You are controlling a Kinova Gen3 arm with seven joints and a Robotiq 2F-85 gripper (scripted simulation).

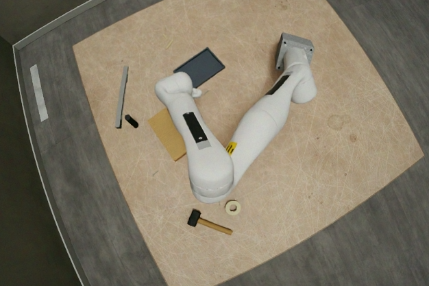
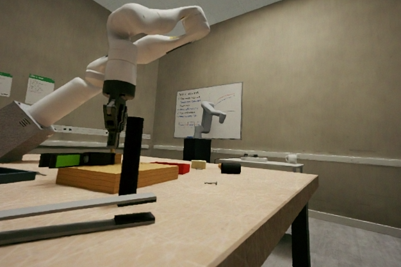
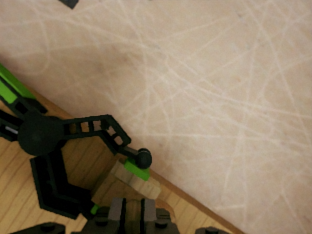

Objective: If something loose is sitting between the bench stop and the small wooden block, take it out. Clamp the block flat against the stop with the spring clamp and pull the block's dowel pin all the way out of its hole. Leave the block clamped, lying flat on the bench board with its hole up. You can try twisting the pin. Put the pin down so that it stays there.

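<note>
Tan, scratched tabletop (image 1: 294, 171) (image 2: 194, 212) (image 3: 215, 90), gray floor around it; whiteboard (image 2: 233, 105) on a beige wall. Wooden bench board (image 1: 166, 135) (image 2: 87, 178) (image 3: 15, 175) lies flat, partly under the white arm (image 1: 207, 164) (image 2: 121, 63) in top view.

Gripper (image 2: 112, 145) (image 3: 133, 217) points down over the board, fingers nearly closed, narrow gap, gripping the dowel pin (image 2: 112, 150) (image 3: 133, 209). Pin is above the small wooden block (image 2: 118, 158) (image 3: 111, 191); its lower end is hidden, so can't tell if any is in the hole. Block sits on the board, by the paler strip of the bench stop (image 3: 145, 186). Black-and-green spring clamp (image 2: 68, 160) (image 3: 40, 135) has its green pads on either side of stop and block. Gripper hidden in top view.

Dark tray (image 1: 204, 66) (image 2: 16, 175) near the board. Black cylinder (image 1: 131, 121) (image 2: 130, 157) stands upright between board and gray bar (image 1: 121, 97) (image 2: 77, 203). Black-headed mallet (image 1: 214, 225) (image 2: 230, 168) lies near the tape roll (image 1: 227, 208) (image 2: 198, 164). Red object (image 2: 184, 168) beyond the board, small screw (image 2: 211, 182) on the tabletop.
</note>
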